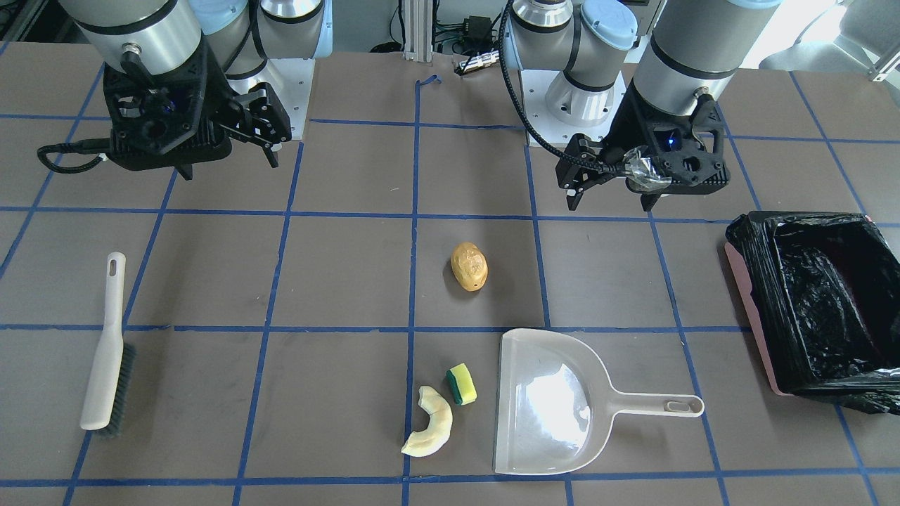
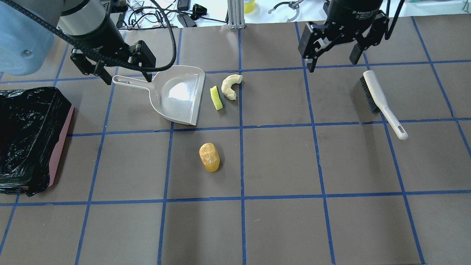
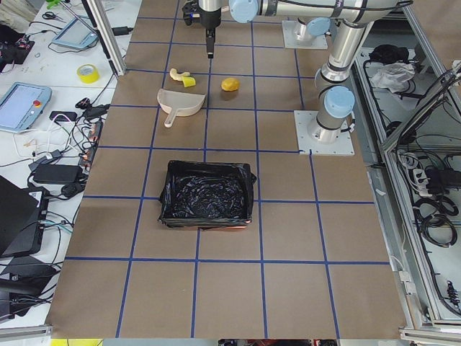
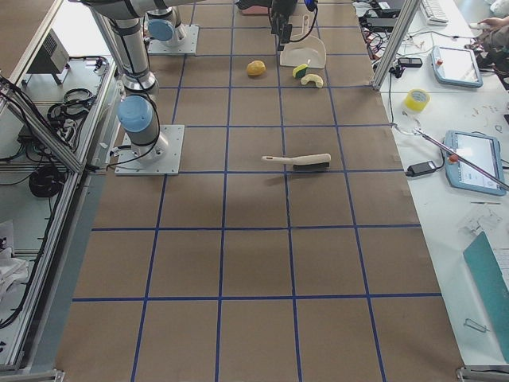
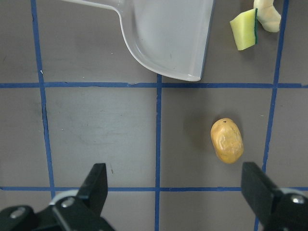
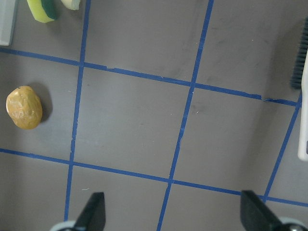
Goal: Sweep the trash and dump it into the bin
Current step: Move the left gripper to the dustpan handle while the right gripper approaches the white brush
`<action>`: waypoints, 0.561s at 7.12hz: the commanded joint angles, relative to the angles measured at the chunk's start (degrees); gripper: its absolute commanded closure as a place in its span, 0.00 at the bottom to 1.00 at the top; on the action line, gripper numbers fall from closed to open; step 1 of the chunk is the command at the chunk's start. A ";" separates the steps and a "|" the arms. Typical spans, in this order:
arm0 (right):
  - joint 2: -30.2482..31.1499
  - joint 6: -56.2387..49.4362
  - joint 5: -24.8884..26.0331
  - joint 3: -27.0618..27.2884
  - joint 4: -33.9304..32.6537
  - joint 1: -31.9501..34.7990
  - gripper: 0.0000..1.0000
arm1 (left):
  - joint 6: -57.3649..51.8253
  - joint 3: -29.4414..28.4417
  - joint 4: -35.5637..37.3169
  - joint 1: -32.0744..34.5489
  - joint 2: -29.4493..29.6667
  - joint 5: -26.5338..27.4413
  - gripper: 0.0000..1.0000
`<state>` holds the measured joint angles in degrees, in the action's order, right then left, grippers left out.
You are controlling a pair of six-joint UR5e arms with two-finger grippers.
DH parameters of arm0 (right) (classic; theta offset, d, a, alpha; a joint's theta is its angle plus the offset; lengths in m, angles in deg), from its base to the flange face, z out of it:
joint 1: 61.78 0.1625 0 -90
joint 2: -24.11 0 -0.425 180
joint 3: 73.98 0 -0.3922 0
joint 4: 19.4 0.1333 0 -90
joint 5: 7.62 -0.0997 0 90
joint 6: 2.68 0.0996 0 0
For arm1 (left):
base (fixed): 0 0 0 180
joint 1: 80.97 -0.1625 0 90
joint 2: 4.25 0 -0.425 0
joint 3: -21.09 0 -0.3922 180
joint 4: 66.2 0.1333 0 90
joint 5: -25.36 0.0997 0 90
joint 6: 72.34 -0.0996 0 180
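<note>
The trash lies mid-table: a tan potato-like lump (image 1: 469, 266) (image 2: 209, 157) (image 5: 226, 140), a cream crescent (image 1: 430, 424) (image 2: 230, 85) and a yellow-green sponge block (image 1: 462, 384) (image 2: 216, 98) beside the mouth of the beige dustpan (image 1: 545, 400) (image 2: 180, 95). The pink bin (image 1: 756, 295) (image 2: 55, 110), lined with a black bag, stands at the robot's left end. My left gripper (image 2: 128, 75) (image 1: 609, 200) (image 5: 175, 192) hovers open and empty above bare mat near the dustpan and the potato-like lump. My right gripper (image 2: 333, 60) (image 1: 228, 158) (image 6: 173, 211) hovers open and empty near the beige hand brush (image 2: 382, 101) (image 1: 105, 351).
Brown table mat with a blue tape grid. Arm bases, a metal post and cables stand along the robot's side in the front-facing view. Tablets, tape rolls and cables lie on the side benches beyond the table's far edge.
</note>
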<state>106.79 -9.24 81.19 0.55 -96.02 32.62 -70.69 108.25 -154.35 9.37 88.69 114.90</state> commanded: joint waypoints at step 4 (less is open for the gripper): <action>-0.32 -13.23 -0.75 6.48 -0.72 -16.22 0.01 | -8.20 2.12 4.10 -1.22 1.54 0.20 0.00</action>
<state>106.59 -14.77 80.22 4.30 -96.41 22.39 -74.13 108.86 -152.86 9.00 89.03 115.06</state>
